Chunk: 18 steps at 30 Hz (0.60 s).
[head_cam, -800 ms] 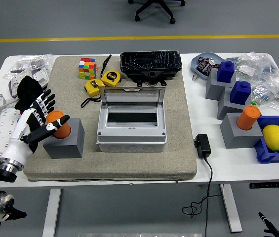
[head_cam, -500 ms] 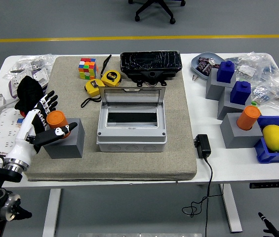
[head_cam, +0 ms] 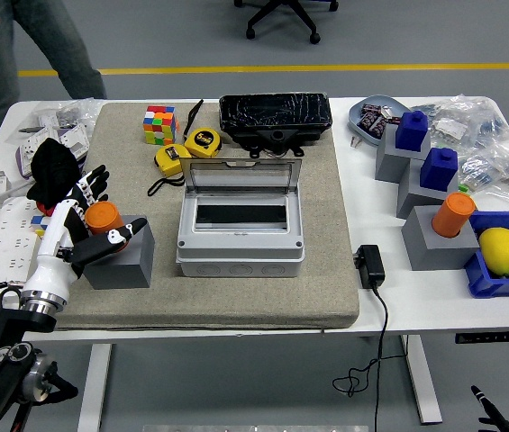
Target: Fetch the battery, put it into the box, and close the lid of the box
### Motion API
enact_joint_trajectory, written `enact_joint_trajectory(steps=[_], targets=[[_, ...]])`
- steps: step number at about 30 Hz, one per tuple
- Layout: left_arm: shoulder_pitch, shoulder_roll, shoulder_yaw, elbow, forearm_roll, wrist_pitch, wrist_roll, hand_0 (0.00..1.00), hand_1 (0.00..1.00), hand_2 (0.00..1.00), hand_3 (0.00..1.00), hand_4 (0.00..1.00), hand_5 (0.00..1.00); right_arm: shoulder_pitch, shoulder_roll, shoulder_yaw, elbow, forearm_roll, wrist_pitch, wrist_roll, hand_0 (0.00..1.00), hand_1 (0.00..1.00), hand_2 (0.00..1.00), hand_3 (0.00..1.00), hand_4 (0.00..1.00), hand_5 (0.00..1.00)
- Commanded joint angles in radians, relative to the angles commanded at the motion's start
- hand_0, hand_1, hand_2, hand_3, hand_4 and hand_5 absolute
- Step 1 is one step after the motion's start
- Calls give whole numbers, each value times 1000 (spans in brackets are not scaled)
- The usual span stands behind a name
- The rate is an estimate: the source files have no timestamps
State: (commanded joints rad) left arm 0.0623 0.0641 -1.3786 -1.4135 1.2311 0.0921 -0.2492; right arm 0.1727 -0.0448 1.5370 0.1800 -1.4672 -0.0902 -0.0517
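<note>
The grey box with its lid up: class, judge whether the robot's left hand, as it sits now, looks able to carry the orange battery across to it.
Probably yes. The left hand is at the orange battery on its grey block, and the mat between it and the grey box lies bare; the lid stands open.

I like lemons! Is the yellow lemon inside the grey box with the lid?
No, the lemon lies in the blue bin at the right; the grey box is mid-table.
</note>
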Motion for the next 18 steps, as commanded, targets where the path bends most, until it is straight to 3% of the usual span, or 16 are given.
enact_joint_trajectory(steps=[3,4,15,16,18], targets=[[-2,-1,12,12,-16,18,-9,900,928,872,853,998,2,-2,0,5,0,-4,0,-1,902,769,734,776,998,929],[-2,-2,15,17,-18,23,-11,820,854,784,734,998,2,-2,0,7,0,-5,-1,-1,902,769,734,776,998,938],[-6,-6,35,43,-22,61,-20,756,804,741,719,998,2,-3,2,4,0,1,0,1,901,768,733,774,998,942],[-7,-6,38,45,-20,68,-20,685,702,603,619,998,2,-2,2,5,0,1,0,1,901,767,732,775,998,948],[-10,-6,43,50,-20,76,-21,685,702,603,619,998,2,-2,1,6,0,-1,0,1,901,767,732,775,998,948]])
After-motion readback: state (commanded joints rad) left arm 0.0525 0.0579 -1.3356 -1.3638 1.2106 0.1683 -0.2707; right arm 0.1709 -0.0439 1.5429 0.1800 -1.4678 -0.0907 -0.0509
